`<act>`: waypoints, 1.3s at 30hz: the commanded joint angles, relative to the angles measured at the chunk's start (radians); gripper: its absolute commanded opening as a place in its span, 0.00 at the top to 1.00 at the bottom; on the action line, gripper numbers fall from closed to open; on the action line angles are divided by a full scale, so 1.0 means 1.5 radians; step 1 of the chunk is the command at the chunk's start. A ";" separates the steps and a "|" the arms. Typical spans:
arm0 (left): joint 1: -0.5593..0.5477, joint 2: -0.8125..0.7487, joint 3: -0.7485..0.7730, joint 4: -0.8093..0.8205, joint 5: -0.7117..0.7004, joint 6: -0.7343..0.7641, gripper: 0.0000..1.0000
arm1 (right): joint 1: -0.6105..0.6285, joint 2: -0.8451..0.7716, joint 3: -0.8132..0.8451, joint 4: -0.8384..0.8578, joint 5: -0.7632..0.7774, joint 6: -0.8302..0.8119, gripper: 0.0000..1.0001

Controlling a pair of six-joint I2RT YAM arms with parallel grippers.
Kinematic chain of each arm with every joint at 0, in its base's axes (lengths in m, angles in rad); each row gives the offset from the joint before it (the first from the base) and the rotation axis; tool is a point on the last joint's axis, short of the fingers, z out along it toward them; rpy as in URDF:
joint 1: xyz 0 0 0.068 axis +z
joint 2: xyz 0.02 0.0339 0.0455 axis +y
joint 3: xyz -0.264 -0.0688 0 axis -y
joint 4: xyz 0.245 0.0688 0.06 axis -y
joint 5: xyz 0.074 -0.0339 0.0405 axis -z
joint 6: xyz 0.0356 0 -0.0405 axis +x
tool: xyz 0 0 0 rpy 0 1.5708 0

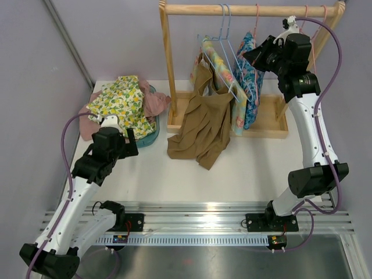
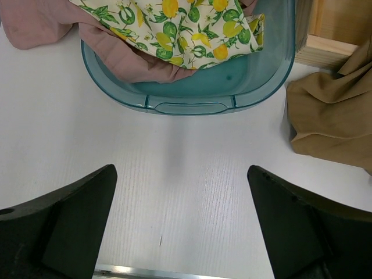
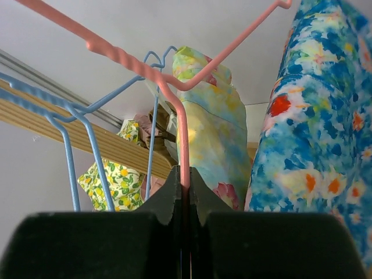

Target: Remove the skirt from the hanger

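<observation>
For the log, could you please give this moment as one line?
right claw: shut on pink hanger | left claw: open over table

A white table lies flat under my left hand; pale lilac walls stand beyond it, evenly lit, a wooden rack by my right hand.

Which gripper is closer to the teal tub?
Left. The left gripper hovers open just in front of the tub; the right gripper is up at the rack, shut on a pink hanger.
</observation>
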 commanded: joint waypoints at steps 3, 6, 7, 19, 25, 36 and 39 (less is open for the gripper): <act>-0.009 0.008 0.018 0.023 -0.013 -0.001 0.01 | 0.003 0.024 0.107 -0.029 0.010 -0.012 1.00; -0.009 0.006 0.024 0.031 -0.003 0.004 0.01 | 0.003 0.027 0.181 -0.069 0.009 -0.025 1.00; -0.010 0.005 0.033 0.035 0.006 0.007 0.01 | 0.003 0.025 0.194 -0.075 0.009 -0.029 1.00; -0.399 0.302 0.527 -0.007 -0.134 0.072 0.01 | 0.003 -0.124 0.124 -0.117 0.053 -0.051 1.00; -0.606 0.463 0.732 0.072 -0.035 0.162 0.01 | 0.003 -0.178 0.078 -0.153 0.067 -0.060 1.00; -0.791 0.516 0.583 0.312 0.003 0.169 0.01 | 0.004 -0.290 0.018 -0.197 0.054 -0.029 1.00; -0.803 0.530 0.580 0.321 -0.013 0.171 0.01 | 0.004 -0.314 0.015 -0.202 0.041 -0.009 1.00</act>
